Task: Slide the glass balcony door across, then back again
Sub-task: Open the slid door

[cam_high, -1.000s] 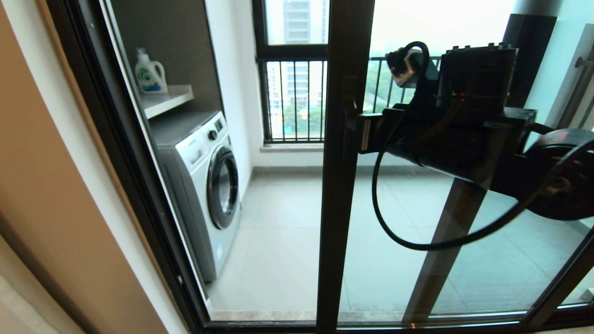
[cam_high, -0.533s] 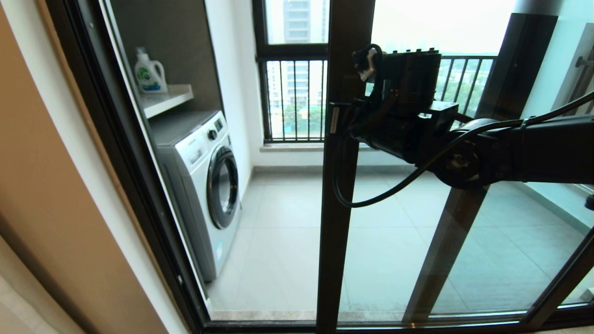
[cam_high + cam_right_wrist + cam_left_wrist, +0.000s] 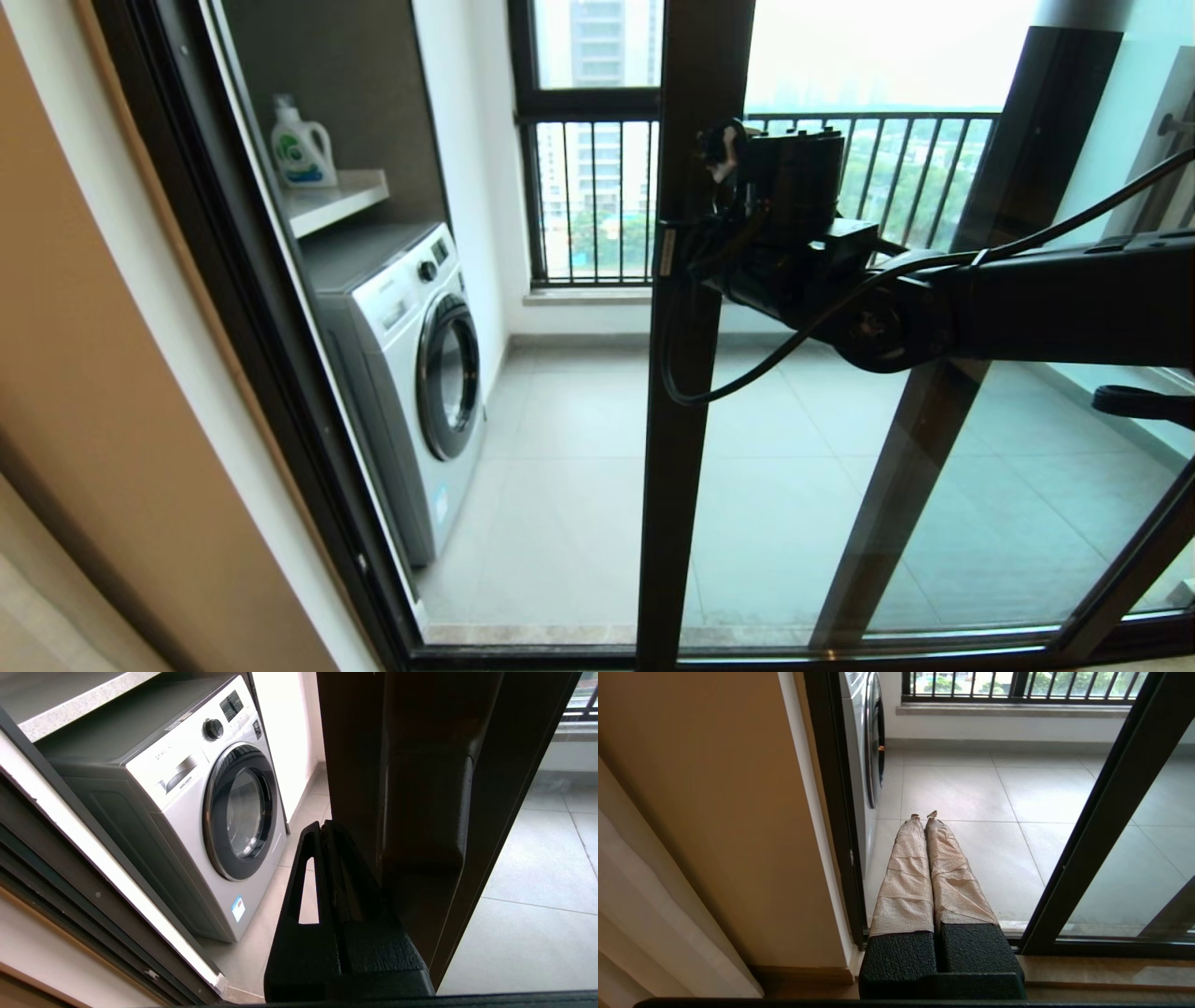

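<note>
The glass balcony door (image 3: 934,504) stands partly slid, its dark brown upright (image 3: 677,485) in mid view with an open gap to its left. My right arm reaches in from the right, and the right gripper (image 3: 667,252) is shut with nothing held, lying against the upright at handle height. In the right wrist view the shut right gripper (image 3: 322,828) sits just beside the raised dark handle (image 3: 425,812), tips poking past the upright's edge. My left gripper (image 3: 924,815), with its fingers wrapped in tan tape, is shut and parked low by the door track; the door upright (image 3: 1101,812) slants past it.
On the balcony beyond the gap, a white washing machine (image 3: 411,373) stands against the left wall, under a shelf (image 3: 336,201) with a detergent bottle (image 3: 301,149). A black-framed railed window (image 3: 588,187) closes the back. The fixed dark jamb (image 3: 280,373) and beige wall (image 3: 112,420) bound the left.
My right arm has stretched out and swung left, carrying the gripper from right of the upright onto it. The door upright has stayed in place.
</note>
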Tool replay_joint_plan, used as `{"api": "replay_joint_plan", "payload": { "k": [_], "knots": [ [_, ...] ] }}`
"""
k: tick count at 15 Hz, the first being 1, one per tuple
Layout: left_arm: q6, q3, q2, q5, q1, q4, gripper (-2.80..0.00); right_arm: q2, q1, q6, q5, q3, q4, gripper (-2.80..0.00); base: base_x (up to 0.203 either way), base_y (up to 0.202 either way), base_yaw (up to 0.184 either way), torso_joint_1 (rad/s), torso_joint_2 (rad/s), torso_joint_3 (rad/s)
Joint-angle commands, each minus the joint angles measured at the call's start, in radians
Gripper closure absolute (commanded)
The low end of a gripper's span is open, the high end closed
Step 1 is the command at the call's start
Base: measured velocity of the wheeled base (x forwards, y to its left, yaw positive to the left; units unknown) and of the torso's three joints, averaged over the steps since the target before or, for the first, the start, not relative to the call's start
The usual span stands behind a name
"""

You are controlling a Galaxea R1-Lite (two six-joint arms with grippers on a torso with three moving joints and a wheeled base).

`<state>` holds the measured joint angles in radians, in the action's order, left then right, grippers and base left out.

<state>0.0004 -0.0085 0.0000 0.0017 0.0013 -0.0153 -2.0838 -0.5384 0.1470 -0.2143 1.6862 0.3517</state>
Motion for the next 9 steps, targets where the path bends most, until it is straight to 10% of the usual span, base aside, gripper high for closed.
{"api": "replay_joint_plan", "payload": {
  "k": [1,9],
  "knots": [
    [0.0,0.001,0.002,0.0,0.0,0.0,0.0,0.001,0.034,0.0,-0.004,-0.004,0.004,0.0,0.0,0.0,0.0,0.0,0.0,0.0],
    [0.0,0.001,0.002,0.0,0.0,0.0,0.0,0.013,0.092,0.002,-0.004,-0.019,0.006,0.0,0.0,0.0,0.0,0.0,0.0,0.0]
  ]
}}
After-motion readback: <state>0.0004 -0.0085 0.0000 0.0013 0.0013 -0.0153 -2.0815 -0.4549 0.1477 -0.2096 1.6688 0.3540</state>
